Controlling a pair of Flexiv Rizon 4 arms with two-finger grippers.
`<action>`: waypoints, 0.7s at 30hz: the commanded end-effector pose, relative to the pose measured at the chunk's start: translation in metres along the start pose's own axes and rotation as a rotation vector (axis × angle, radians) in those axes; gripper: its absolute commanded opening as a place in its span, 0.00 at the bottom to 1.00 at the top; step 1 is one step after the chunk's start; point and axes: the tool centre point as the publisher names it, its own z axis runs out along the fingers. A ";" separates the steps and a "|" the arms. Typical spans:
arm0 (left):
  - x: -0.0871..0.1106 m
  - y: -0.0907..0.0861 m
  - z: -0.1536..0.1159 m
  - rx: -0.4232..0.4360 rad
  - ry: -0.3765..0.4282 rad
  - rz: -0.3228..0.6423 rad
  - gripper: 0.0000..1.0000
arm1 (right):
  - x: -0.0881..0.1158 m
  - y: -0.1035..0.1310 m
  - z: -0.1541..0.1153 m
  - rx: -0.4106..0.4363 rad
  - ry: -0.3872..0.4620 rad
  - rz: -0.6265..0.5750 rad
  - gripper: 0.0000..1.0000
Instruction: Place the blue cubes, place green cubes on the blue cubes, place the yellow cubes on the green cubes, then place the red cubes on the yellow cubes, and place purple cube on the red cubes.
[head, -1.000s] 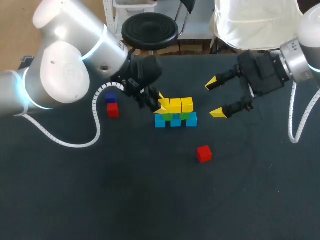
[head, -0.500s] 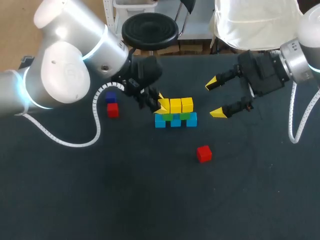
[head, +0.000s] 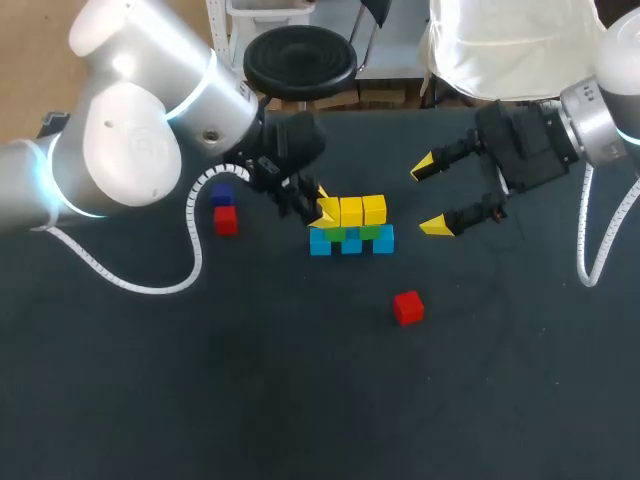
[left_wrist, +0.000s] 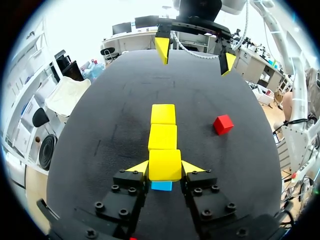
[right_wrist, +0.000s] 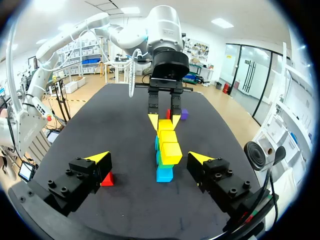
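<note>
Left pincer clamps the end yellow cube of the three-block top row, above the green cubes and blue cubes. Right pincer gapes wide, empty, beside that wall. One glossy red cube lies loose on the matte dark desk, apart from the wall.

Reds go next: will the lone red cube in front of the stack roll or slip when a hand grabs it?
Flat faces: the red cube should not roll. It looks rigid and small, so probably light. It sits skewed to the stack, so may twist.
</note>
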 end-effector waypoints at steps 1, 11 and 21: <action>-0.002 0.001 0.001 0.002 0.005 0.000 0.00 | 0.000 -0.001 0.001 0.000 -0.002 -0.001 1.00; -0.003 0.002 0.002 0.002 0.006 0.001 0.00 | 0.000 -0.001 0.001 0.000 -0.002 -0.001 1.00; -0.003 0.002 0.002 0.001 0.008 -0.001 0.00 | 0.000 -0.001 0.001 0.000 -0.002 -0.001 1.00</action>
